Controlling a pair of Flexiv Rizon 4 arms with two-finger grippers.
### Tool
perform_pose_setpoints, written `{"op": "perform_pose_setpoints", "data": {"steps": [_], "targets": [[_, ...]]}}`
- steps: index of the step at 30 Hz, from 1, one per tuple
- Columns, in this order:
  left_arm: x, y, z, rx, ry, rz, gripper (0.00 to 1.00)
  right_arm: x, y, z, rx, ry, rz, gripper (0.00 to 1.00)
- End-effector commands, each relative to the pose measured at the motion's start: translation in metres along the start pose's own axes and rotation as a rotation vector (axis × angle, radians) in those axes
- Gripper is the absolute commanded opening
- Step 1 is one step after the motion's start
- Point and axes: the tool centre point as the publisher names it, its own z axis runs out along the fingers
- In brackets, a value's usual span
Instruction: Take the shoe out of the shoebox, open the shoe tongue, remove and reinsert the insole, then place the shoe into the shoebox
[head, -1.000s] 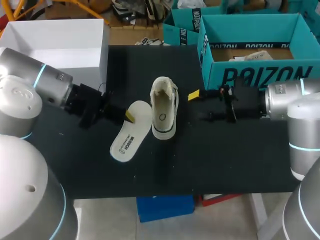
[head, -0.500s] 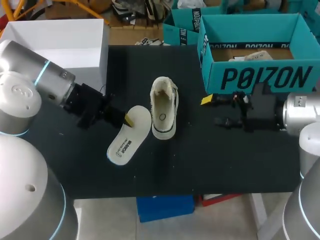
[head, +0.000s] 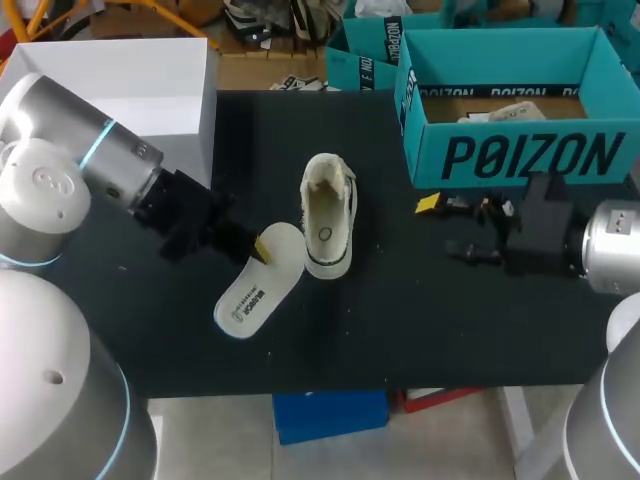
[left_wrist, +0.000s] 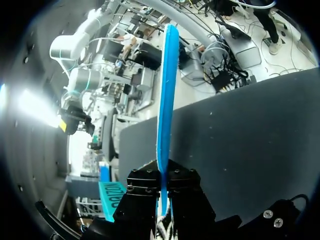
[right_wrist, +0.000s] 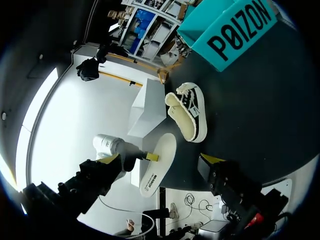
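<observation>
The left gripper (head: 259, 246) is closed on the insole (head: 256, 283), whose end nearest the shoe (head: 327, 214) is pinched between its 2 yellow-tipped fingers. The insole is a thin, flat, elongated piece with rounded ends, white on top with dark print. In the left wrist view it is seen edge-on between the fingers, and its underside is bright blue. It is held just beside the shoe, on the shoe's left, and is slanted away from it toward the near table edge. Whether its far end touches the table (head: 400, 330) cannot be told.

The right gripper (head: 441, 227) is held open on the shoe's right, apart from it, with its 2 fingers spread and nothing between them.

The shoe is stood upright on the matte black table. Its mouth is lined with a cream, fleecy-looking material, and a dark band runs round its sole. The teal cardboard shoebox (head: 520, 152) is set beyond the shoe to its right, open-topped, with another pale shoe inside.
</observation>
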Motion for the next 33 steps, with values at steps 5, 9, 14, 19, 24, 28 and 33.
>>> {"op": "perform_pose_setpoints", "data": {"steps": [5, 9, 14, 19, 24, 28, 33], "targets": [[-0.007, 0.007, 0.015, 0.034, 0.012, 0.005, 0.0, -0.001, -0.003, 0.003, -0.016, 0.003, 0.0, 1.0], [-0.01, 0.015, 0.021, 0.042, 0.021, 0.003, 0.0, -0.001, -0.003, 0.003, -0.016, 0.003, 0.0, 1.0], [-0.012, 0.027, 0.025, 0.038, 0.039, -0.009, 0.0, -0.001, -0.003, 0.003, -0.016, 0.003, 0.0, 1.0], [-0.011, 0.041, 0.029, 0.032, 0.042, -0.025, 0.0, -0.001, -0.003, 0.003, -0.016, 0.003, 0.0, 1.0], [-0.01, 0.056, 0.033, 0.031, 0.043, -0.046, 0.0, -0.001, -0.003, 0.003, -0.016, 0.003, 0.0, 1.0], [-0.009, 0.067, 0.038, 0.023, 0.043, -0.048, 0.0, -0.001, -0.003, 0.003, -0.016, 0.003, 0.0, 1.0], [-0.007, 0.08, 0.045, 0.029, 0.039, -0.059, 0.0, -0.001, -0.003, 0.003, -0.016, 0.003, 0.0, 1.0]]}}
